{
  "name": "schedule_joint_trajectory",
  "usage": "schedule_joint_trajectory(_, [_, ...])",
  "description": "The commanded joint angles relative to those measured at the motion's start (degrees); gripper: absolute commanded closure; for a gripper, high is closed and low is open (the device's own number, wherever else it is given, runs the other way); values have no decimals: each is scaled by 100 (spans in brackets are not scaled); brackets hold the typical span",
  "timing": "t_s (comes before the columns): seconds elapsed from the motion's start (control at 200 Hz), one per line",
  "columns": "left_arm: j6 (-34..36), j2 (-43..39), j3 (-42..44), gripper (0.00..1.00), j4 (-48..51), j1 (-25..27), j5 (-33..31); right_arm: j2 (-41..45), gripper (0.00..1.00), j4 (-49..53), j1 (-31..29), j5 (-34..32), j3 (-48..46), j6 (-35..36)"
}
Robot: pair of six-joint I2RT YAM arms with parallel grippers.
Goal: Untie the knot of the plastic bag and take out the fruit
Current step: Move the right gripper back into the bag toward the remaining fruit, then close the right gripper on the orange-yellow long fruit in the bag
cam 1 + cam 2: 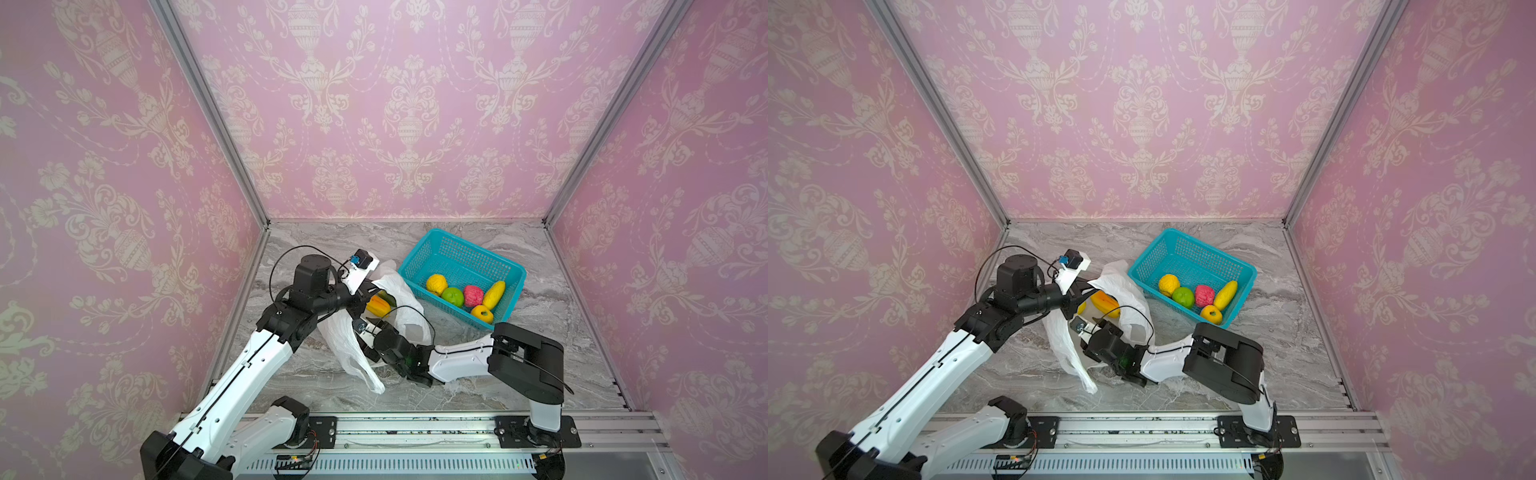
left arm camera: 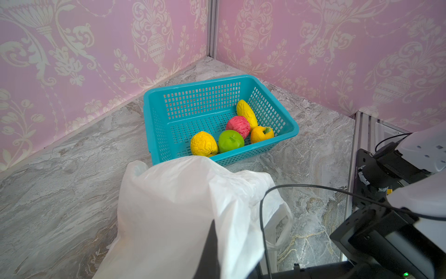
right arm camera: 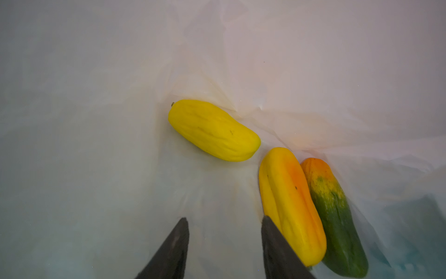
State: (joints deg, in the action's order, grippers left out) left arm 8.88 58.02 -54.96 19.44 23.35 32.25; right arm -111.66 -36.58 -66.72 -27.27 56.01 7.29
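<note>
The plastic bag (image 1: 345, 349) lies open on the table left of the basket; no knot shows. My left gripper (image 1: 368, 293) is shut on the bag's raised edge, and white film drapes over its dark finger (image 2: 210, 248). My right gripper (image 3: 224, 218) is open inside the bag, nothing between its fingers. Ahead of it lies a long yellow fruit (image 3: 212, 130). A long yellow-orange fruit (image 3: 289, 200) touches one finger's outer side, with a green-orange fruit (image 3: 335, 217) beside it. In both top views an orange piece (image 1: 1104, 301) shows through the bag's mouth.
The teal mesh basket (image 1: 415, 251) stands at the back right, close to the bag. It holds a round yellow fruit (image 1: 436, 284), a green one (image 1: 452, 296), a pink-red one (image 1: 473, 295), a long yellow one (image 1: 494, 293) and a yellow-orange one (image 1: 482, 313). Pink walls enclose the table.
</note>
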Motion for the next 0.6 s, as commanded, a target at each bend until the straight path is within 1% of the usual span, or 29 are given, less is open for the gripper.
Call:
schedule_joint_trajectory(0.0, [-21, -108, 56, 100, -53, -41, -10, -175, 45, 249, 133, -323, 313, -235])
schedule_joint_trajectory(0.115, [-24, -115, 65, 100, -65, -41, -6, -300, 35, 479, 278, -340, 479, -417])
schedule_joint_trajectory(0.295, [-28, -124, 65, 100, -61, -41, 9, -559, 31, 1048, 466, -436, 893, -637])
schedule_joint_trajectory(0.37, [-29, -122, 65, 100, -68, -41, 2, -714, 28, 1365, 514, -528, 1078, -698])
schedule_joint_trajectory(0.39, [-29, -124, 69, 100, -58, -41, 9, -760, 28, 1447, 534, -552, 1303, -713])
schedule_joint_trajectory(0.455, [-26, -132, 65, 100, -62, -41, 9, -872, 26, 1682, 565, -628, 1510, -770])
schedule_joint_trajectory(0.595, [-24, -135, 64, 100, -63, -41, 14, -1005, 21, 1989, 679, -718, 1727, -927])
